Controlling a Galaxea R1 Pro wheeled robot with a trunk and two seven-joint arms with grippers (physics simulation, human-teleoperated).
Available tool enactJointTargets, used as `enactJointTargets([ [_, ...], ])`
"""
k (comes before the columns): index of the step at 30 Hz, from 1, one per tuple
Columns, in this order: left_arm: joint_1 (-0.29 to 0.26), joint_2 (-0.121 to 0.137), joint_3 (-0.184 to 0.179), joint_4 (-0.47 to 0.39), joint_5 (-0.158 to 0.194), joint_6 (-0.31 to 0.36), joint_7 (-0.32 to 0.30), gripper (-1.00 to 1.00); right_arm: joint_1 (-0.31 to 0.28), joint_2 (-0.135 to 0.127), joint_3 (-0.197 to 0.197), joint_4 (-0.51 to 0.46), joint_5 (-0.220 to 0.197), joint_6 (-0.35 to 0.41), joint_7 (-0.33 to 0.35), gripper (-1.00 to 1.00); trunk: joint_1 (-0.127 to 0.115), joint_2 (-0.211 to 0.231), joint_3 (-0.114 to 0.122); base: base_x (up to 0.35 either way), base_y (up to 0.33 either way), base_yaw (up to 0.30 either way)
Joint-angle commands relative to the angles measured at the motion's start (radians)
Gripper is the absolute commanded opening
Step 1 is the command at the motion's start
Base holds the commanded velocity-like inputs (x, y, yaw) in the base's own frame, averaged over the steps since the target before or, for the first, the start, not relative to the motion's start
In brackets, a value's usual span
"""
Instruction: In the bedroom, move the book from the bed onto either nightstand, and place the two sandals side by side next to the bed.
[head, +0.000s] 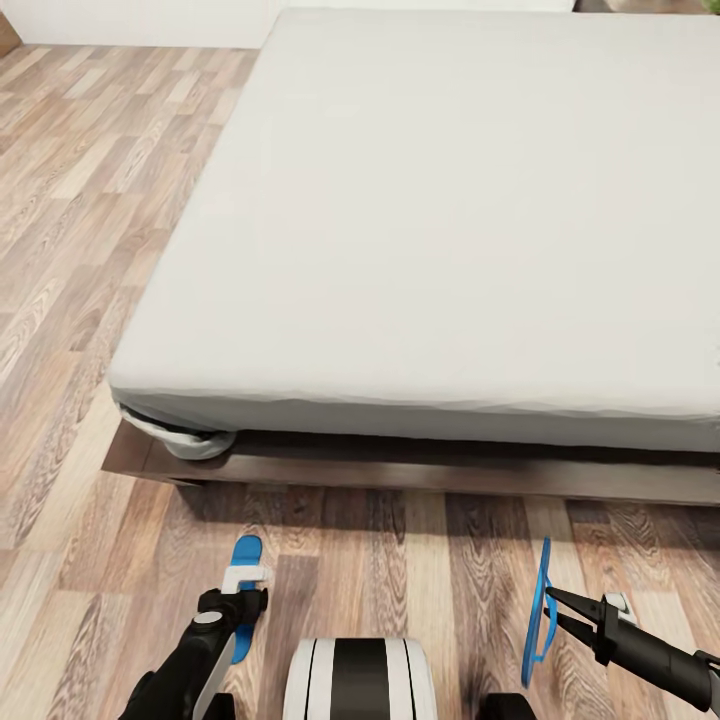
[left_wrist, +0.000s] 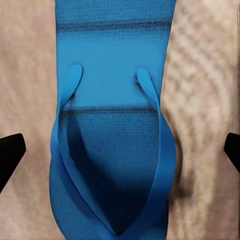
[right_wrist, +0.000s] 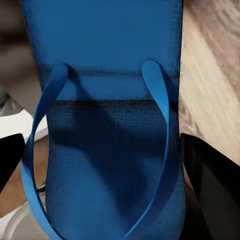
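sandal step in hand: the right tool (head: 552, 600) is clenched on one blue sandal (head: 537, 620), held on edge above the wood floor (head: 400, 580) near the bed (head: 450, 220). the left tool (head: 243, 597) hangs released over the other sandal (head: 247, 553), lying flat. next: lower the held sandal flat beside it.

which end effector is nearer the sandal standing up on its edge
Right. The right end effector is at the upright sandal, its fingers against the strap side. The left end effector is across the floor, over the other sandal, which lies flat.
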Motion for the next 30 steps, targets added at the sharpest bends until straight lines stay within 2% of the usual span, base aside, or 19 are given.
enactJointTargets([
  [1,0.000,-0.001,0.002,-0.002,-0.006,0.006,0.000,1.00,0.000,0.000,0.000,0.000,-0.001,0.009,0.001,-1.00,-0.001,0.000,0.003,0.000,0.000,0.000],
  [10,0.000,0.002,0.002,-0.007,-0.006,0.007,-0.008,1.00,-0.001,0.001,-0.001,0.001,-0.001,0.007,-0.005,-1.00,-0.005,0.002,0.038,0.000,0.000,0.000],
  [11,0.000,0.004,0.002,-0.012,-0.004,0.006,-0.029,1.00,-0.001,0.001,-0.001,0.001,0.000,0.007,-0.022,-1.00,-0.005,0.002,0.042,0.000,0.000,0.000],
  [12,0.000,0.008,0.003,-0.014,-0.003,0.006,-0.057,1.00,-0.001,0.001,-0.002,0.001,0.000,0.007,-0.043,-1.00,-0.005,0.003,0.046,0.000,0.000,0.000],
  [14,0.000,0.029,0.006,-0.017,0.000,0.006,-0.154,1.00,-0.001,0.001,-0.002,0.001,0.000,0.006,-0.113,-1.00,-0.006,0.003,0.054,0.000,0.000,0.000],
  [15,0.000,0.047,0.008,-0.019,0.002,0.006,-0.252,1.00,-0.001,0.001,-0.002,0.001,0.000,0.004,-0.181,-1.00,-0.007,0.003,0.058,0.000,0.000,0.000],
  [17,0.000,0.068,0.018,-0.021,0.004,0.005,-0.373,1.00,-0.001,0.001,-0.002,-0.001,0.000,0.002,-0.268,-1.00,-0.008,0.004,0.065,0.000,0.000,0.000],
  [18,0.000,0.075,0.032,-0.021,0.006,0.005,-0.415,1.00,-0.001,0.001,-0.002,-0.003,0.000,0.001,-0.303,-1.00,-0.008,0.004,0.069,0.000,0.000,0.000],
  [19,0.000,0.078,0.042,-0.021,0.008,0.004,-0.431,1.00,-0.001,0.001,-0.002,-0.005,0.000,0.001,-0.318,-1.00,-0.009,0.004,0.073,0.000,0.000,0.000],
  [22,0.000,0.086,0.128,-0.022,0.026,0.001,-0.506,1.00,-0.002,0.001,-0.002,-0.010,0.002,-0.001,-0.394,-1.00,-0.010,0.005,0.085,0.000,0.000,0.000],
  [23,0.000,0.088,0.166,-0.022,0.032,-0.001,-0.552,1.00,-0.002,0.001,-0.002,-0.012,0.003,-0.002,-0.428,-1.00,-0.010,0.005,0.089,0.000,0.000,0.000],
  [26,0.000,0.099,0.234,-0.022,0.038,-0.003,-0.685,1.00,-0.002,0.001,-0.002,-0.045,0.005,-0.018,-0.489,-1.00,-0.012,0.006,0.100,0.000,0.000,0.000],
  [30,0.000,0.103,0.299,-0.022,0.039,-0.004,-0.744,1.00,-0.001,0.002,-0.002,-0.073,0.006,-0.094,-0.546,-1.00,-0.014,0.007,0.116,0.000,0.000,0.000],
])
